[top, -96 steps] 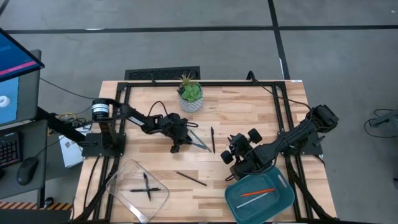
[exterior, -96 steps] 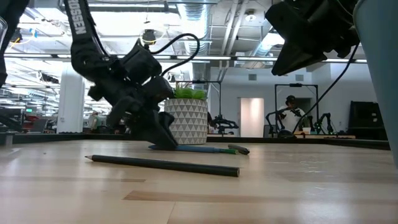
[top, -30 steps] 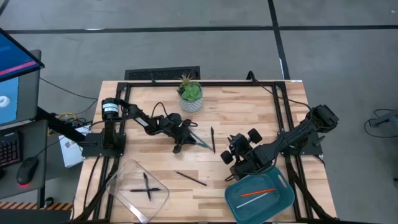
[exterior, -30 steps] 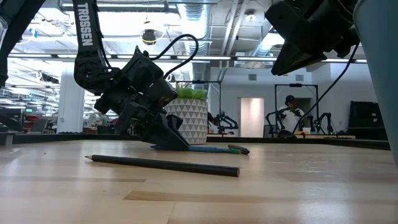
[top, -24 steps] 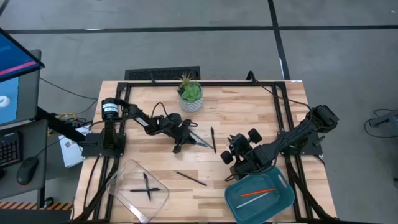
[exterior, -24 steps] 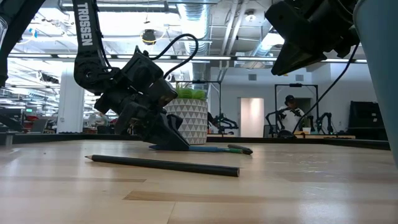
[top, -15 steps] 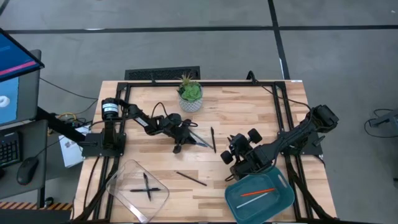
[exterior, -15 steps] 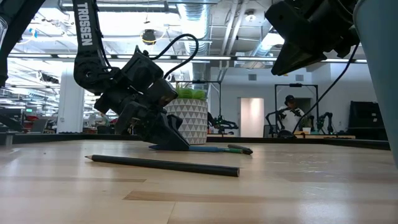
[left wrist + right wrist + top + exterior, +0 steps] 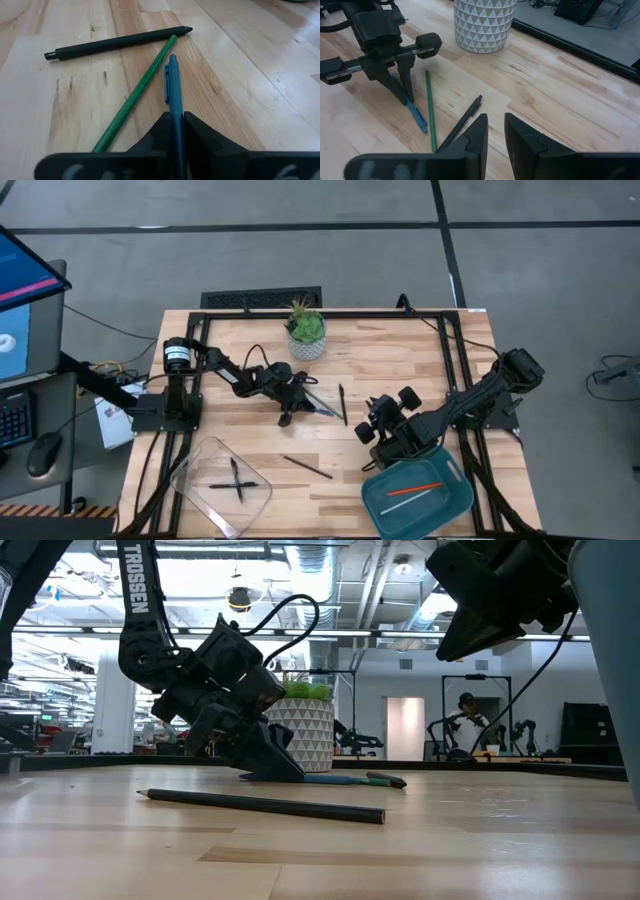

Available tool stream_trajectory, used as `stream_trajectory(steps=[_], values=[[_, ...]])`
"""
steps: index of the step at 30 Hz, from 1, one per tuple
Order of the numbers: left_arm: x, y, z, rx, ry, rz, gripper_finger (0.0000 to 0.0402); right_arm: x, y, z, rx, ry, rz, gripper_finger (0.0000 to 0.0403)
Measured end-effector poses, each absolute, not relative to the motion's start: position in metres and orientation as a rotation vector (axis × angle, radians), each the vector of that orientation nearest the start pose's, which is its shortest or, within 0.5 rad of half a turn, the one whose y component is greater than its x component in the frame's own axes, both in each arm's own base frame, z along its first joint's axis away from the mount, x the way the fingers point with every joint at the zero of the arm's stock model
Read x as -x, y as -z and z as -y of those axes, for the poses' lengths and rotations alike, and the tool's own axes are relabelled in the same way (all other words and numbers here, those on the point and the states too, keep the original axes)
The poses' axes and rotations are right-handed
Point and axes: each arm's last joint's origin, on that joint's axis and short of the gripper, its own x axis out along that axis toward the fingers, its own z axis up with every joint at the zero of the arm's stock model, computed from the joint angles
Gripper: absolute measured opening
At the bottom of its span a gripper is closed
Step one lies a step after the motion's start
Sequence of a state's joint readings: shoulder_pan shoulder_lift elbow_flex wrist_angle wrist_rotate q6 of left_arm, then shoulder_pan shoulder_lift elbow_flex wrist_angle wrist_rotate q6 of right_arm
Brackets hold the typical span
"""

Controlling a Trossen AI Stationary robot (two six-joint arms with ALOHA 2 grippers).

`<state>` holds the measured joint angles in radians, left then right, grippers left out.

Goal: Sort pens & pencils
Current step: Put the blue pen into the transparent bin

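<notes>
Since the blue pen (image 9: 172, 95) is lying flat on the table (image 9: 400, 370) beside the green pencil (image 9: 134, 97), the left gripper (image 9: 293, 402) is reaching low and pinching it for the lift; the right gripper (image 9: 372, 432) is idling, narrowly parted, by the teal bin (image 9: 455, 505).

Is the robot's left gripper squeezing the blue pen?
Yes. The left gripper is shut on the blue plastic pen; both dark fingers press its sides.

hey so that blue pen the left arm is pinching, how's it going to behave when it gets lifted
The blue pen looks thin and rigid, so probably light and unbending. The left pincer grips one end, so the free end may droop or pivot. Its clip might curb rolling if dropped.
</notes>
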<state>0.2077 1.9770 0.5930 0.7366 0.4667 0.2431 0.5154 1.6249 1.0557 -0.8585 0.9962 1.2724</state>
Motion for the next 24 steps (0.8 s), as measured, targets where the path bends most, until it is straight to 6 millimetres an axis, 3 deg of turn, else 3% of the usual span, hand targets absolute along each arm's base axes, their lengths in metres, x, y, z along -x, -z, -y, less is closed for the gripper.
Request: stream_trajectory(steps=[24], values=[[-0.2998, -0.0602, -0.0495, -0.023, 0.336, -0.567, 0.0018, -0.2599, -0.203, -0.1193, -0.157, 0.899, -0.581, 0.0087]])
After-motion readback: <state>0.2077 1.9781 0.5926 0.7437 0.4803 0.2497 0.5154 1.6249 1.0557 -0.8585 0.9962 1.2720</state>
